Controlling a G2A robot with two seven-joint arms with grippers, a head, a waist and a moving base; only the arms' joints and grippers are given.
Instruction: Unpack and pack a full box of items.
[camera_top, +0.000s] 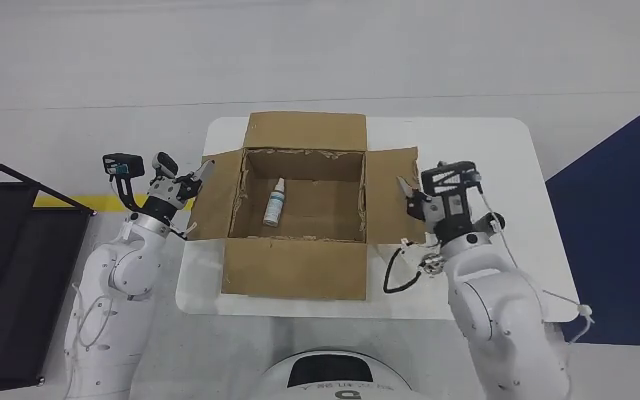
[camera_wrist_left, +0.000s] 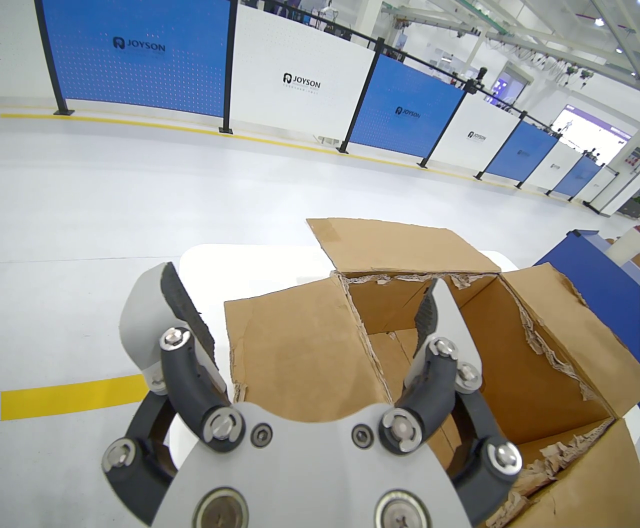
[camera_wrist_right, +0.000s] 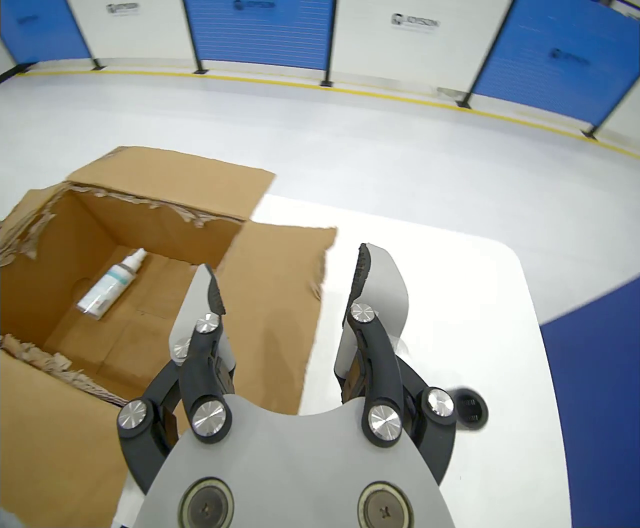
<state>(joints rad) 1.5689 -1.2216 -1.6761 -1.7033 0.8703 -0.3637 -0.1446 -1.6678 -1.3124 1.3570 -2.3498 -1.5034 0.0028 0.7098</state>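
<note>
From above: cardboard box (camera_top: 320, 215) on the left half of the white table (camera_top: 500, 150), all four flaps folded outward. On the box floor, left of centre, one spray bottle (camera_top: 274, 203) lying flat, nozzle toward the far wall, touching no wall. At the outer edge of the left flap (camera_top: 222, 195), the left gripper (camera_top: 198, 182); just beside the right flap (camera_top: 382, 200), the right gripper (camera_top: 408, 200). Neither inside the box.

From the left wrist: fingers (camera_wrist_left: 172, 295) spread wide, nothing held between the pads, the left flap below and beyond them. Torn paper edging all along the box rim (ragged enough, probably, to snag a low pass).

From the right wrist: jaws likewise wide apart and holding nothing, one finger over the right flap, the other over bare table. Bottle in plain sight down on the cardboard floor. A small dark round fitting (camera_wrist_right: 470, 407) set in the table close by the wrist.

Hard to call between the end of unpacking and the start of packing; with one item inside and both grippers free, most likely poised to fetch the bottle out. For that: rise over the wall, come straight down, turn the wrist so the pads close across the narrow body, not along its length, and grip near the middle against pivoting. Shorter reach from the left, by the look of it.
</note>
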